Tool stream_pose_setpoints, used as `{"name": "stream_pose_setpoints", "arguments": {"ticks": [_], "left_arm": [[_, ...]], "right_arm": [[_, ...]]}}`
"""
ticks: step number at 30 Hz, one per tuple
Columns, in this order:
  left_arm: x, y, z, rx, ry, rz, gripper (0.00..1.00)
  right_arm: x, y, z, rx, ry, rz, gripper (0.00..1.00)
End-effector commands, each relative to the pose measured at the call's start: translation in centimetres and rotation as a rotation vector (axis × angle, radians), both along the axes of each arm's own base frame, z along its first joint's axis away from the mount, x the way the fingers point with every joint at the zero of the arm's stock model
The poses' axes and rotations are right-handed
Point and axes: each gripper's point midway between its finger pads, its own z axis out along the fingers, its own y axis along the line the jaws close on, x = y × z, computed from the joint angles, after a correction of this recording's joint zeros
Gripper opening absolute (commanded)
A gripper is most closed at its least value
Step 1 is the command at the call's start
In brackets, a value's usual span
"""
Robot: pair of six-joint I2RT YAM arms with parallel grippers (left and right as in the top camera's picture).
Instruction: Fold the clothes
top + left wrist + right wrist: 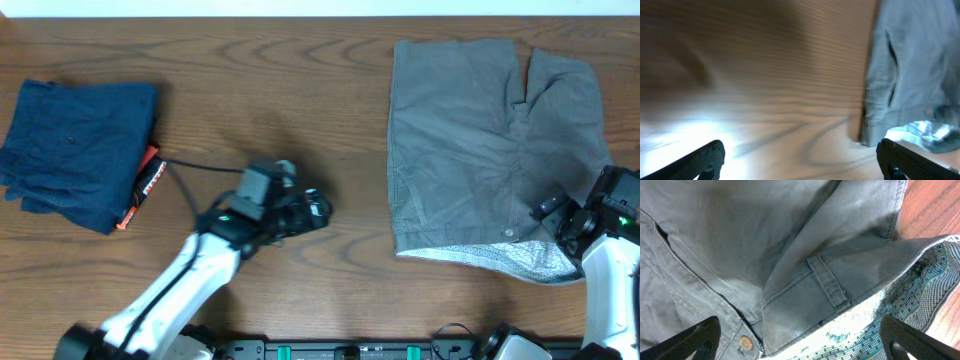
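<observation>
Two garments lie on the wooden worktop [300, 60]. The grey shorts [470, 140] are spread flat on its right half, legs toward the far edge and waistband toward the near edge, where a strip of pale patterned lining [500, 258] shows. A dark navy folded garment [70, 150] with an orange tag [148, 180] sits at the far left, well apart from the shorts.

The left gripper [318, 207] hangs over bare wood between the two garments. Its fingers [705, 157] are spread wide with nothing between them. In its wrist view the shorts' side edge and a pocket slit [892, 60] lie off to the right.

The right gripper [557, 213] is over the right end of the waistband, fingers [695, 337] apart and gripping nothing. Whether it touches the cloth cannot be told. Below it are a belt loop [829, 282], a button [745, 342] and the turned-back lining.
</observation>
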Motion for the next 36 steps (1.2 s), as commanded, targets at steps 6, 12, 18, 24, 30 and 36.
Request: {"name": "stream_pose_setpoints", "arguments": {"ticks": [6, 12, 18, 24, 30, 36], "left_arm": [[-1.4, -9.6, -2.8, -0.128, 0.028, -0.102, 0.98], [-2.8, -15.5, -4.1, -0.233, -0.037, -0.204, 0.98], [-4.6, -17.6, -6.6, -0.272, 0.054, -0.171, 0.88], [-4.7, -17.4, -7.0, -0.254, 0.035, -0.196, 0.08], [-1.8, -14.4, -7.6, -0.193, 0.016, -0.148, 0.06], [5.1, -5.8, -5.7, -0.099, -0.075, -0.010, 0.06]], "right_arm": [[-0.1, 0.0, 0.0, 0.004, -0.007, -0.010, 0.99], [-0.1, 0.0, 0.0, 0.004, -0.007, -0.009, 0.99], [-0.1, 0.0, 0.0, 0.004, -0.008, -0.010, 0.99], [-0.1, 0.0, 0.0, 0.004, -0.008, -0.010, 0.99], [-0.1, 0.1, 0.0, 0.010, -0.011, -0.007, 0.99], [0.6, 0.8, 0.0, 0.041, -0.033, 0.045, 0.99]]}}
